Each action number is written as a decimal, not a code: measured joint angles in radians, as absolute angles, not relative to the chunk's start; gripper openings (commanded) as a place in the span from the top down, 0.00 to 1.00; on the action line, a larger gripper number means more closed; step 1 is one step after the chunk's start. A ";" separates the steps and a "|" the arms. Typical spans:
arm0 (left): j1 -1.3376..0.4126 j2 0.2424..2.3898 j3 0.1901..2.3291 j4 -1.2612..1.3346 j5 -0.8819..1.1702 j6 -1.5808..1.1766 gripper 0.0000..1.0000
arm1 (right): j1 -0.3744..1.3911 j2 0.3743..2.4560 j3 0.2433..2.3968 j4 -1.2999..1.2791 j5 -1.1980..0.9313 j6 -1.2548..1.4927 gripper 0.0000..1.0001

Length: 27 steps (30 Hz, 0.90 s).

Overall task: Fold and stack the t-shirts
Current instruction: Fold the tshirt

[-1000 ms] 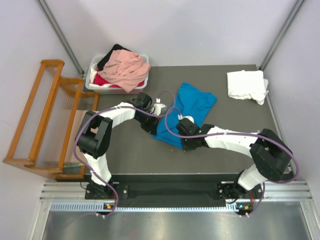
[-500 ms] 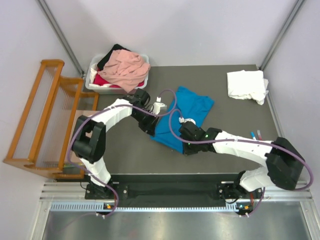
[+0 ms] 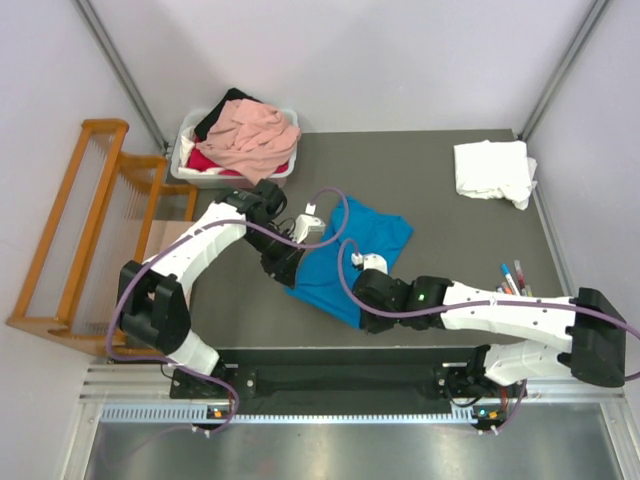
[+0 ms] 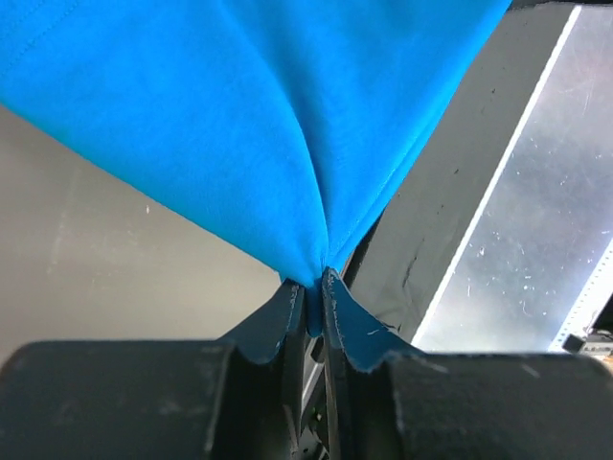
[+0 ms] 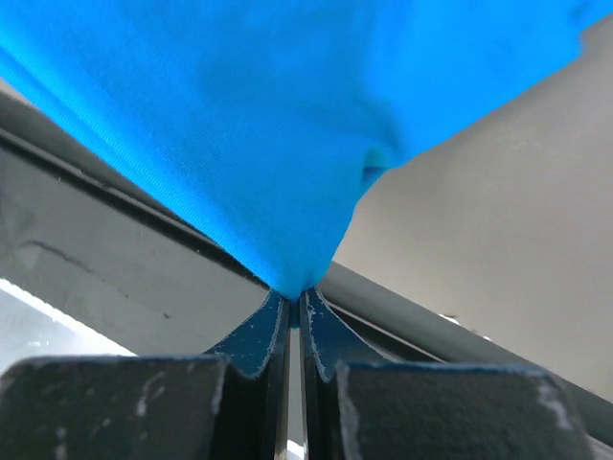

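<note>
The bright blue t-shirt [image 3: 345,255] lies in the middle of the table, lifted at its near edge. My left gripper [image 3: 283,266] is shut on its left corner; in the left wrist view the blue cloth [image 4: 249,125] hangs from the pinched jaws of that gripper [image 4: 313,287]. My right gripper [image 3: 362,312] is shut on the near right corner; the cloth [image 5: 287,105] fans up from its closed jaws [image 5: 295,299]. A folded white t-shirt [image 3: 492,170] lies at the far right. Salmon-pink [image 3: 255,135], red and black tees sit in the tub.
The white plastic tub [image 3: 190,168] stands at the far left of the table. The wooden slatted rack [image 3: 85,240] stands off the table's left side. Small pens [image 3: 510,275] lie near the right edge. The table's near edge and a metal rail lie just below the grippers.
Both grippers have pulled the blue t-shirt toward the near edge and leftward. The shirt has drawn away from the far right and lies closer to the arms' bases.
</note>
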State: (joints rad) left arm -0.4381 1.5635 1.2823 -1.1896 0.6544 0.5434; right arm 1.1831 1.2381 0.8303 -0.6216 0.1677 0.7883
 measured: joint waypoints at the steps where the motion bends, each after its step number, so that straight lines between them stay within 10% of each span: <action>1: -0.438 1.563 1.288 -1.198 0.654 0.546 0.85 | 1.183 1.234 0.839 -0.636 0.179 0.789 1.00; 27: -0.444 2.094 1.955 -1.056 0.596 0.385 1.00 | 0.759 1.216 0.935 -0.593 0.246 0.556 1.00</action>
